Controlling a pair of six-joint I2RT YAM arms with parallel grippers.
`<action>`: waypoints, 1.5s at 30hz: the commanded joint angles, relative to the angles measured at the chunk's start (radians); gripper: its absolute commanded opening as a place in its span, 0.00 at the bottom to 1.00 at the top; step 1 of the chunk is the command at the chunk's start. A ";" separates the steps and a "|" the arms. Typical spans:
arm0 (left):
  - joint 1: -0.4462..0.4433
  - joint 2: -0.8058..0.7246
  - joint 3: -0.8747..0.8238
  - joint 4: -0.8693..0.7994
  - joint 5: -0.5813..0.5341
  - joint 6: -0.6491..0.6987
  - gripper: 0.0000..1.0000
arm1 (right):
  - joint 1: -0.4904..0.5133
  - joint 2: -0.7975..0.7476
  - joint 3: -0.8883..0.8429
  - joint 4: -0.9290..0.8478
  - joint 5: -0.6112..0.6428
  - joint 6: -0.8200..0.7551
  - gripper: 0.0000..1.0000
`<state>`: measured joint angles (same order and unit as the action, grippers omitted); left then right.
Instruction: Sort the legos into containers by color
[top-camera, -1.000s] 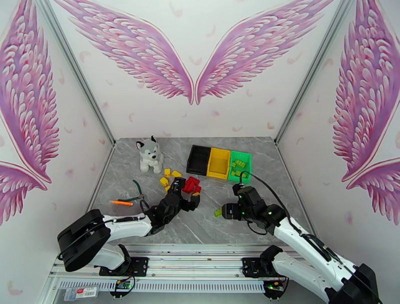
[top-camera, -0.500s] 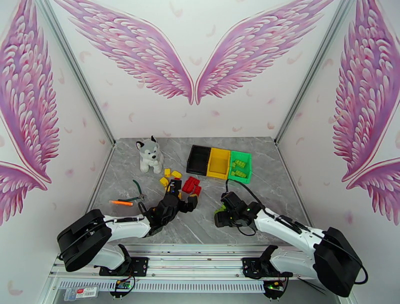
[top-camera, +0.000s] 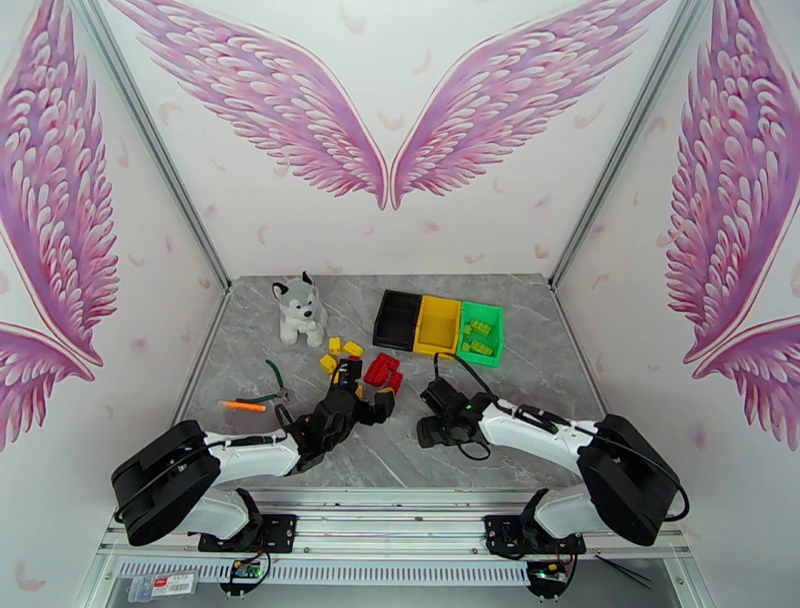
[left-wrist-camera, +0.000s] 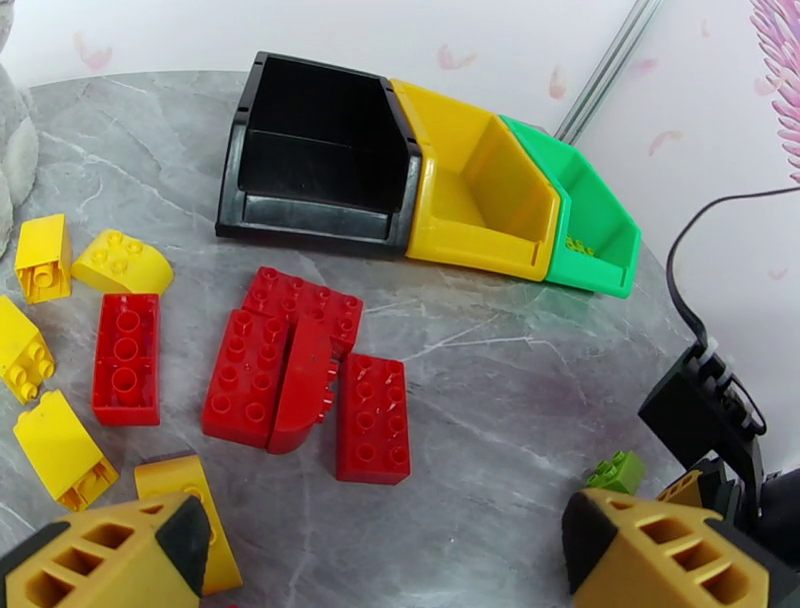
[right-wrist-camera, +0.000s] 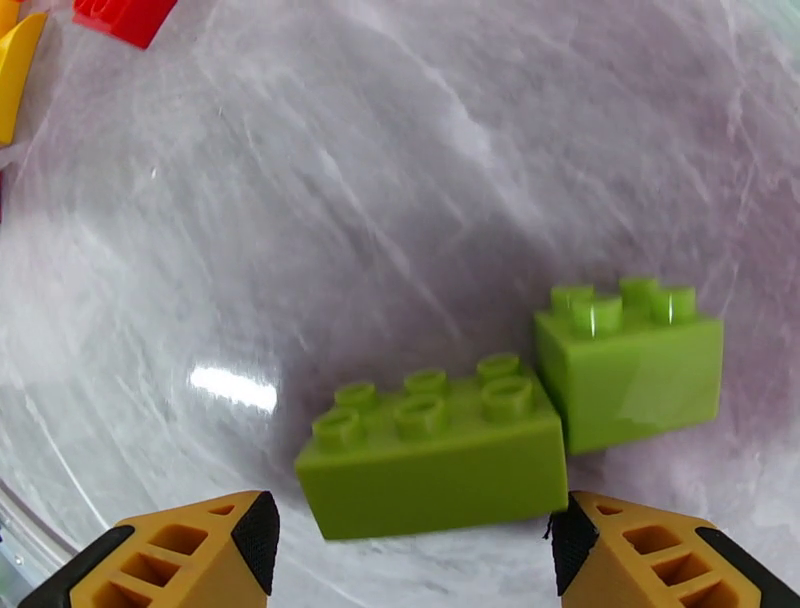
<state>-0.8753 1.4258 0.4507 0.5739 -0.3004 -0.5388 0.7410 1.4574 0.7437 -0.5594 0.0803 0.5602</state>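
Where the grey tabletop (top-camera: 400, 462) nears its far edge, the containers (left-wrist-camera: 480, 262) stand in a row, black, yellow, green, right of centre; the left gripper (top-camera: 365, 392) gapes wide, empty, over red legos (left-wrist-camera: 245, 385) and yellow legos (left-wrist-camera: 60, 450) mid-tabletop; the right gripper (right-wrist-camera: 410, 535) stands part open, gripping nothing, astride one of two neighbouring green legos (right-wrist-camera: 435, 460) lying toward the near edge.

Grey table (top-camera: 572, 362): legos (top-camera: 383, 370), containers (top-camera: 436, 350), husky (top-camera: 299, 308)
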 joint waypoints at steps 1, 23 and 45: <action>0.006 -0.024 -0.014 0.007 0.010 -0.003 0.99 | 0.007 0.036 0.049 0.001 0.073 -0.007 0.77; 0.006 -0.010 -0.007 0.018 0.040 0.000 0.99 | 0.006 0.010 0.060 -0.020 0.077 -0.020 0.43; -0.413 -0.026 0.138 0.001 -0.303 0.577 0.99 | -0.424 -0.031 0.274 0.074 0.050 0.016 0.40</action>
<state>-1.2331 1.3922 0.5465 0.5629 -0.4950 -0.1326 0.3618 1.3701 0.9485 -0.5510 0.1421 0.5476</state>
